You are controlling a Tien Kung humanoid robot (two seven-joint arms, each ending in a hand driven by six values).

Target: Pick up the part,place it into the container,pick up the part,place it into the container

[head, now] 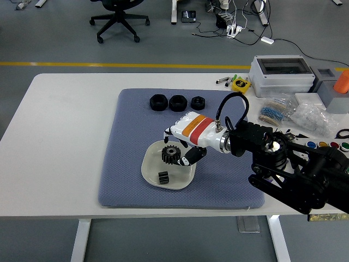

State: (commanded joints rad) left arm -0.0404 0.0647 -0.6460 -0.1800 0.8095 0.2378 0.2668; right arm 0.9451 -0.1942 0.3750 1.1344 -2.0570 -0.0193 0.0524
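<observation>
No legible text, seemingly.
</observation>
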